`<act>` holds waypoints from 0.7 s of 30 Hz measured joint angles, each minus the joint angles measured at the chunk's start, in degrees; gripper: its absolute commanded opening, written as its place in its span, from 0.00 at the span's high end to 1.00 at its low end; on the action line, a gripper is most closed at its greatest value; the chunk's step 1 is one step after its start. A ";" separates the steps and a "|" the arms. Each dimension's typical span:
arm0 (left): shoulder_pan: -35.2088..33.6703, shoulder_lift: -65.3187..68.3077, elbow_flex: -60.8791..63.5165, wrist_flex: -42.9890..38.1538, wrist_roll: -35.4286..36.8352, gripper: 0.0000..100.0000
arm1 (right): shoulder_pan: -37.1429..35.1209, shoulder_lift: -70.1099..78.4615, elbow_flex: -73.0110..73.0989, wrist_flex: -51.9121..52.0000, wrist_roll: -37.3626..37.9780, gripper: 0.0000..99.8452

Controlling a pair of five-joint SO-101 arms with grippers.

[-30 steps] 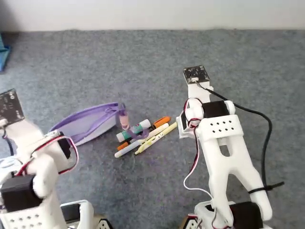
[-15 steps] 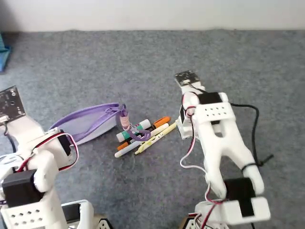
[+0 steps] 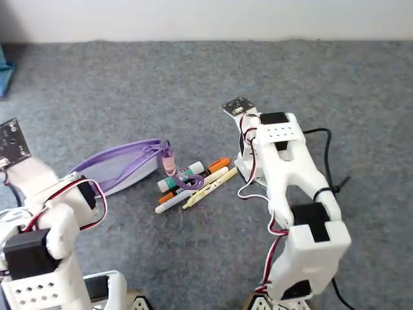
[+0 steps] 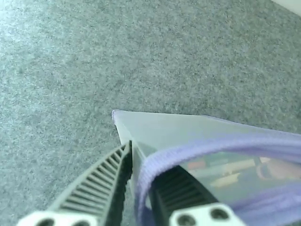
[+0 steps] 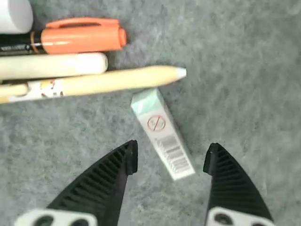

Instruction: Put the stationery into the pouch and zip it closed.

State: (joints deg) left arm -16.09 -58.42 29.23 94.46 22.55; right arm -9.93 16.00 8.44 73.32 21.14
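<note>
Right hand (image 5: pixel 171 149) is held open over the small white box (image 5: pixel 162 134), likely light and stiff, best pinched across its long sides; the soft pouch (image 4: pixel 188 132) is gripped by the left hand (image 4: pixel 134 155).

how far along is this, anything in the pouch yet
Nothing looks packed yet. The left pincer grips the open rim of the translucent purple zip pouch. The right pincer hangs open over a small white rectangular box. Left to do: that box, the bundle of pens and markers beside the pouch, then zipping it shut.
</note>
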 measured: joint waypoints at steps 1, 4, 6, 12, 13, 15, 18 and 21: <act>0.00 0.00 0.00 0.00 0.00 0.99 | 0.00 0.70 0.00 -0.62 0.18 0.76; 0.00 0.00 0.00 0.00 0.00 0.99 | -0.09 3.34 0.00 -3.25 0.35 0.78; 0.00 0.00 0.09 0.00 0.00 0.99 | 0.00 5.01 0.00 -4.66 1.23 0.85; 0.00 0.00 0.09 0.00 0.18 0.99 | 0.62 6.77 -1.23 -7.47 5.98 0.97; 0.00 0.00 0.09 0.00 0.18 0.99 | 0.53 6.77 -1.32 -7.47 6.15 0.98; 0.00 0.00 0.09 0.00 0.18 0.99 | 0.53 6.42 -1.32 -7.03 6.42 0.99; 0.00 0.00 0.09 0.00 0.18 0.99 | 0.09 4.31 -1.23 -3.43 6.51 0.99; 0.00 0.00 0.09 0.00 0.18 0.99 | 0.09 -0.62 -1.23 1.93 6.51 0.99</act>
State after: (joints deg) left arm -16.09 -58.42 29.32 94.46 22.73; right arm -9.85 15.38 7.21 75.25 27.65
